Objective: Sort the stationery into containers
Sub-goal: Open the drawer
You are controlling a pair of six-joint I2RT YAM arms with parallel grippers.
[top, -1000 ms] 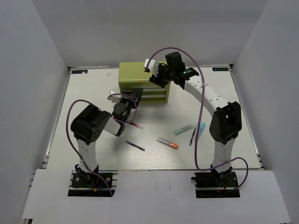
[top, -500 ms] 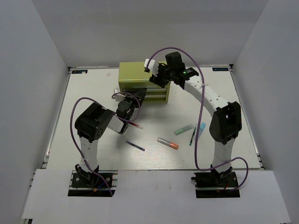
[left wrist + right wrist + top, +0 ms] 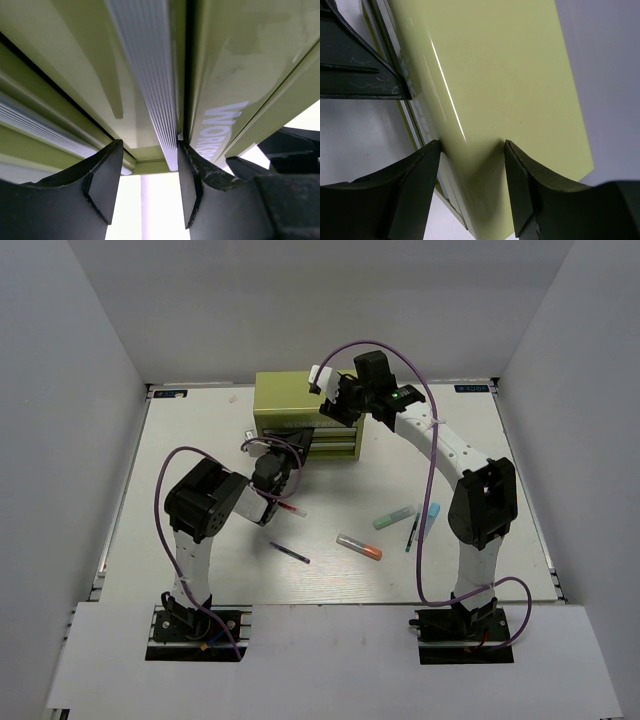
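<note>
The tool chest (image 3: pixel 290 400) is an olive-green metal box with shallow, pale-fronted drawers (image 3: pixel 330 447) and faint white lettering (image 3: pixel 217 125) on its front. The stationery is small beside it: a thin red-dark pen (image 3: pixel 291 509), a purple pen (image 3: pixel 290 553), a stubby grey-orange marker (image 3: pixel 360 547), a mint-green marker (image 3: pixel 394 518), a green pen (image 3: pixel 411 533) and a light-blue marker (image 3: pixel 432 515). All lie loose on the white tabletop (image 3: pixel 200 440), which plain grey walls (image 3: pixel 100 390) close in on three sides. The chest stands at the far middle of the tabletop, and the pens are on the near side, apart from it. The left gripper (image 3: pixel 150 145) is at the chest's front, its jaws spread on both sides of a pale ribbed strip (image 3: pixel 145 60), which lies close against one finger. The right gripper (image 3: pixel 471 144) is at the right end of the chest's top, jaws spread around a corner; whether they press on it I cannot tell.
</note>
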